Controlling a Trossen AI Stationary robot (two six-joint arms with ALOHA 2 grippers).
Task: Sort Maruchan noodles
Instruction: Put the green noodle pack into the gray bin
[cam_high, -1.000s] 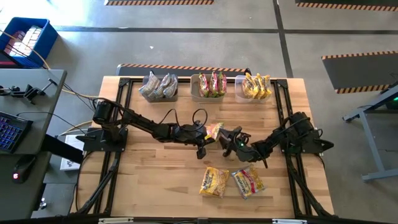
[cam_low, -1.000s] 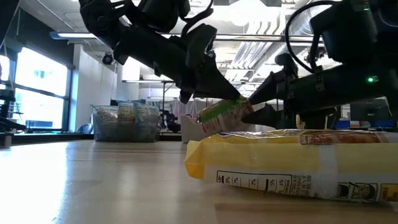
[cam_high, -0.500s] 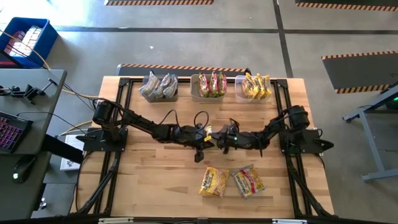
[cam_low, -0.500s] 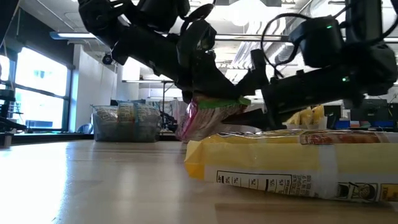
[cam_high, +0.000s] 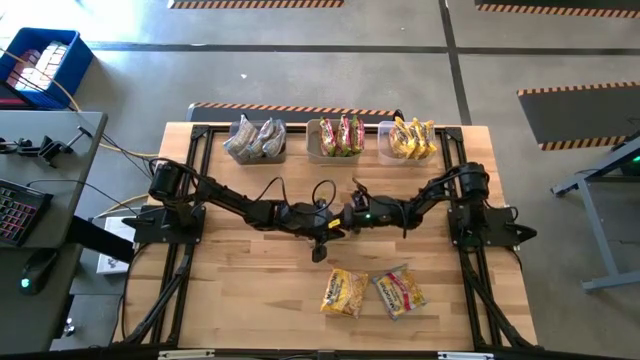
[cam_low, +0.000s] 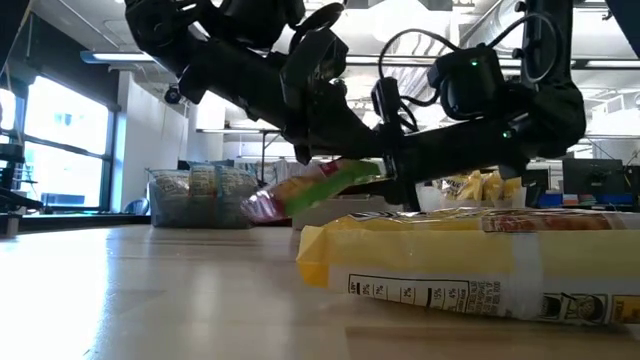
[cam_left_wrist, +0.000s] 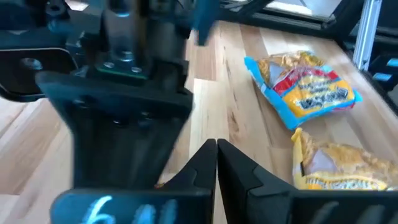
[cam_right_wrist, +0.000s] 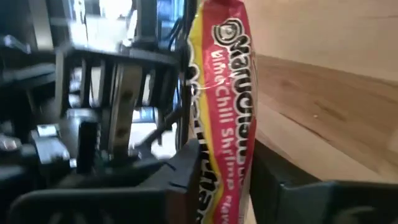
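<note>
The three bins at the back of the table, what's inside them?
Noodle packets stand in each: grey ones in the left bin, red and green ones in the middle bin, yellow ones in the right bin. Anything under those packets is hidden.

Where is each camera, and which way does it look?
High: above the table, looking straight down; both arms show.
Low: at tabletop height, looking level across; both arms, held packet.
Left wrist: on left arm, looking past shut left fingers at lying packets.
Right wrist: on right arm, looking past right fingers gripping the held packet.
Shared: low and right wrist see the held packet; high and left wrist see the lying packets.
</note>
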